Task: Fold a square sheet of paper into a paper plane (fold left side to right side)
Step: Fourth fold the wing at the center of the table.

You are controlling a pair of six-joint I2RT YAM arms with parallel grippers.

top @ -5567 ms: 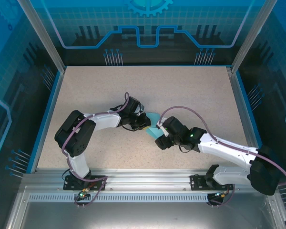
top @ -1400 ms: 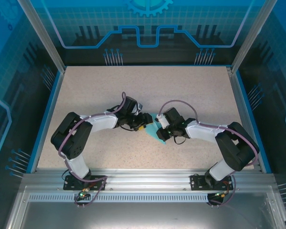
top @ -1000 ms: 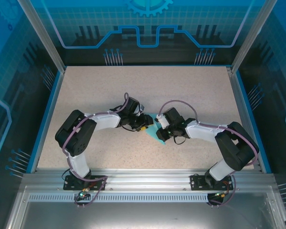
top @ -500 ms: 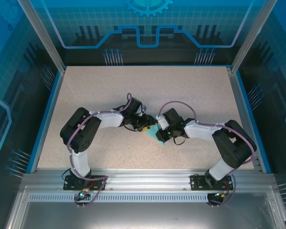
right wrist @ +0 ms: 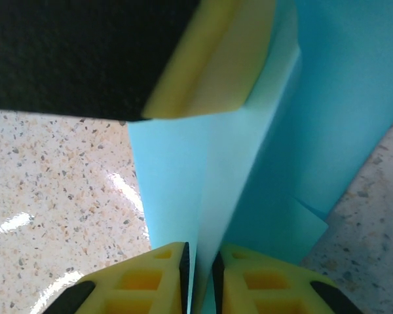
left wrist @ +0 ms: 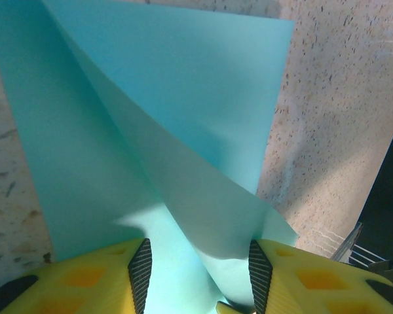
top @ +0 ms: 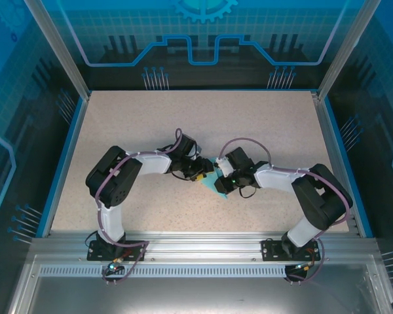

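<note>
On the left, the left gripper [left wrist: 198, 271] comes in low over the turquoise sheet of paper [left wrist: 183, 98], which lies partly folded on the speckled table [top: 249, 124], near its middle, between the two arms. Its jaws stand about half apart and straddle a raised flap of the sheet. The flap runs up between the pads without being pinched, as far as we can see, so we read this gripper as a guide or hold-down rather than a grip. One of its yellow fingers [right wrist: 213, 59] sits over the far end of the fold, which we take as pinning the paper so it does not slide.

To the right, the right gripper [right wrist: 200, 271] meets the same sheet from the opposite side. Its jaws are nearly together, with only a thin slit between the pads, and the upright ridge of the fold stands in that slit. We judge it stands around the ridge there, not yet pinching it.

The fold looks under way, not yet pressed flat: one layer stands off the table.
</note>
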